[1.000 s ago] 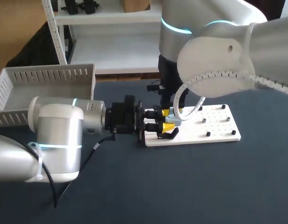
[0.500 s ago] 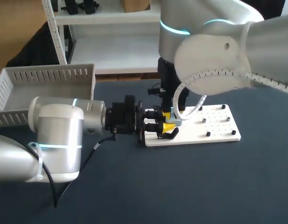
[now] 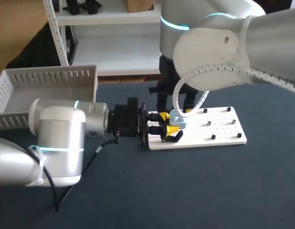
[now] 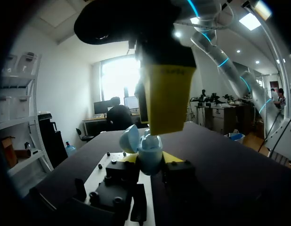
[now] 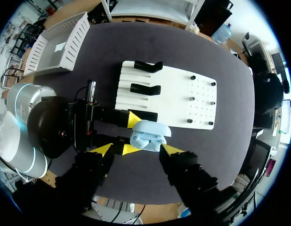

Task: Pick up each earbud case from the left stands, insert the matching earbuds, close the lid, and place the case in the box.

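Observation:
A light blue earbud case (image 3: 177, 119) with its lid up is held over the left end of the white board (image 3: 219, 128). My left gripper (image 3: 167, 123) is shut on it from two sides, level with the table. In the left wrist view the case (image 4: 149, 151) sits between the yellow tips, and a finger (image 4: 166, 99) of the right gripper hangs just above it. My right gripper (image 5: 136, 150) points straight down over the case (image 5: 148, 137), open, its tips wide apart and clear of the case. Three black stands (image 5: 146, 66) on the board are bare.
A white slotted box (image 3: 47, 78) stands at the back left of the dark table. The board's right half carries several small black pegs (image 3: 213, 137). My left arm's body lies across the table's left side.
My right gripper has opened. The left gripper and the case have stayed put.

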`<state>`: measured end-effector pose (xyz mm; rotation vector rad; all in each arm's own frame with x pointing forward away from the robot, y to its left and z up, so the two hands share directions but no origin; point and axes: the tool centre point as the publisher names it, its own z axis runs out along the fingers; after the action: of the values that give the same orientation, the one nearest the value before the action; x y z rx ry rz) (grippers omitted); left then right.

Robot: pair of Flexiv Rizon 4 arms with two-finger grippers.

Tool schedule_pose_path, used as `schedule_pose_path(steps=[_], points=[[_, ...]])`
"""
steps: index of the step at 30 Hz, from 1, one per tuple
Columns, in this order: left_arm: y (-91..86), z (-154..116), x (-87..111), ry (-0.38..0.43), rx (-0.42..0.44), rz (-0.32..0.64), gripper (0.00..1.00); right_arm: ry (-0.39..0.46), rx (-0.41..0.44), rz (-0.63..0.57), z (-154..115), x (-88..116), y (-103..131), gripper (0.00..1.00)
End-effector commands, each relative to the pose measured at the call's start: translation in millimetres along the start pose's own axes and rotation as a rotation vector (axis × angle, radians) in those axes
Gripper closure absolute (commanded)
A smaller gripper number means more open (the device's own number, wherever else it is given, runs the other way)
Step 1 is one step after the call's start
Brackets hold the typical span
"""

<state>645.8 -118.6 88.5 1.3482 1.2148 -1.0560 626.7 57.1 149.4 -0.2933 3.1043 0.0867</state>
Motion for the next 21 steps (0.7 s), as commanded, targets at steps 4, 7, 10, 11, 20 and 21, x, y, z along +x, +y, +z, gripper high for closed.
schedule_pose_path(steps=[4, 7, 10, 11, 20, 21], points=[[-0.1, 1, 1.0, -0.003, -0.004, 0.002, 1.00, -0.095, 0.019, 0.102, -21, -2, -14, 0.26], [-0.1, 1, 1.0, -0.003, -0.004, 0.002, 1.00, -0.117, 0.068, 0.276, -23, -17, -35, 0.00], [-0.1, 1, 1.0, -0.003, -0.004, 0.002, 1.00, -0.116, 0.086, 0.397, -21, -28, -53, 0.00], [-0.1, 1, 1.0, -0.003, -0.004, 0.002, 1.00, -0.120, 0.092, 0.414, -19, -31, -58, 0.00], [-0.1, 1, 1.0, -0.003, -0.004, 0.002, 1.00, -0.086, 0.096, 0.485, -1, -35, -76, 0.00], [-0.1, 1, 1.0, -0.003, -0.004, 0.002, 1.00, -0.078, 0.093, 0.482, 1, -34, -75, 0.00]])
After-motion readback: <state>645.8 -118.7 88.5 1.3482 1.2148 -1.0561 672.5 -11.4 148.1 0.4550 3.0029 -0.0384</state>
